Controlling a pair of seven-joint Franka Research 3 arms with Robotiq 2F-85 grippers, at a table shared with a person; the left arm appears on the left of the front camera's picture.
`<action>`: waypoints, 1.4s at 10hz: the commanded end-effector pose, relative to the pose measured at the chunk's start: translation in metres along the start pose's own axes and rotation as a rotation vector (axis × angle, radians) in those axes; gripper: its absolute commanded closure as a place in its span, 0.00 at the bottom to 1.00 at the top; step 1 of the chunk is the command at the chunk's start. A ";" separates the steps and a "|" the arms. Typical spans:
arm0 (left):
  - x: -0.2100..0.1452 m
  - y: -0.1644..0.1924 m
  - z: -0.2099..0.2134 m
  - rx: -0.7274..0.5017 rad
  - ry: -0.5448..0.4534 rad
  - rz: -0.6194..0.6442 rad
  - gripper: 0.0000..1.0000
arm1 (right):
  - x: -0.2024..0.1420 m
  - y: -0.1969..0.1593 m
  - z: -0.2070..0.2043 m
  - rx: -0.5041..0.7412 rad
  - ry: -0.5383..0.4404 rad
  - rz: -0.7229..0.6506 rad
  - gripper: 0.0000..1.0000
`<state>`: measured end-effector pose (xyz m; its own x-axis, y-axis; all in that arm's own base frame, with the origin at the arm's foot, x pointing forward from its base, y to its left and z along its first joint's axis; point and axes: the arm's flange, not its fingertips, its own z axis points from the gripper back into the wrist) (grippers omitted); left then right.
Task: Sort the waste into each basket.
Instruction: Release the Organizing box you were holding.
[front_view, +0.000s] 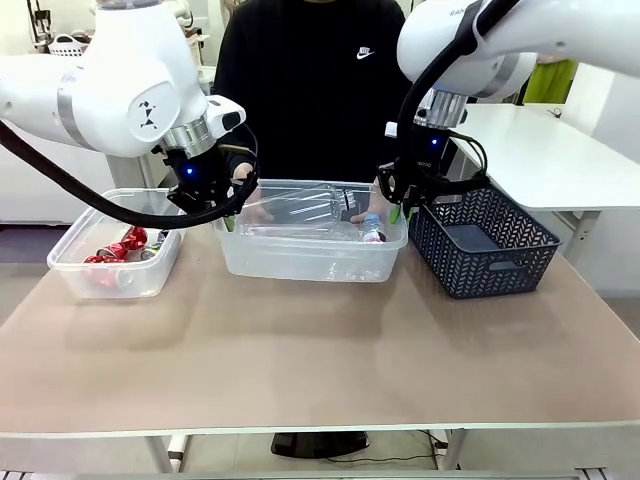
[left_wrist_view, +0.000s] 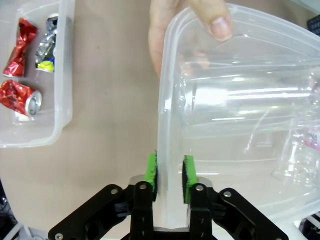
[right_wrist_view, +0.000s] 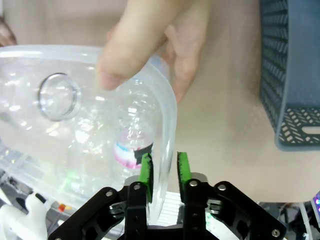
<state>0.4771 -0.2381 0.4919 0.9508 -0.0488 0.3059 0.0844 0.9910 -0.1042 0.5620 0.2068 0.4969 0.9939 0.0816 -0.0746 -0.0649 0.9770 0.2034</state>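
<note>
The middle clear basket (front_view: 300, 262) holds clear bottles (front_view: 300, 210), one with a pink label (right_wrist_view: 131, 150). My left gripper (front_view: 228, 215) is shut on that basket's left rim (left_wrist_view: 167, 125), with its green pads on either side of the wall. On the right rim (right_wrist_view: 167, 125) my right gripper (front_view: 400, 210) is shut the same way. A person's hands (left_wrist_view: 200, 20) (right_wrist_view: 145, 45) hold the far rim. The left clear basket (front_view: 70, 270) contains crushed red and silver cans (left_wrist_view: 20, 95).
A dark blue lattice basket (front_view: 480, 240) stands right of the middle tub, close to my right gripper. The person in black stands at the far side. Bare tabletop (front_view: 320, 350) stretches across the near half.
</note>
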 end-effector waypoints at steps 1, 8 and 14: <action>-0.005 0.002 0.013 0.014 -0.056 0.004 0.00 | -0.021 -0.004 0.011 0.047 -0.111 -0.009 0.00; -0.019 0.037 0.045 -0.241 -0.078 -0.066 0.00 | -0.053 -0.019 0.027 0.136 -0.339 0.036 0.00; -0.014 0.026 0.044 -0.222 -0.094 -0.039 0.00 | -0.047 -0.012 0.031 0.102 -0.313 0.006 0.00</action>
<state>0.4528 -0.2053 0.5246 0.9162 -0.0802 0.3925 0.2143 0.9260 -0.3109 0.5179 0.1862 0.5253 0.9735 0.0179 0.2282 -0.0868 0.9512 0.2960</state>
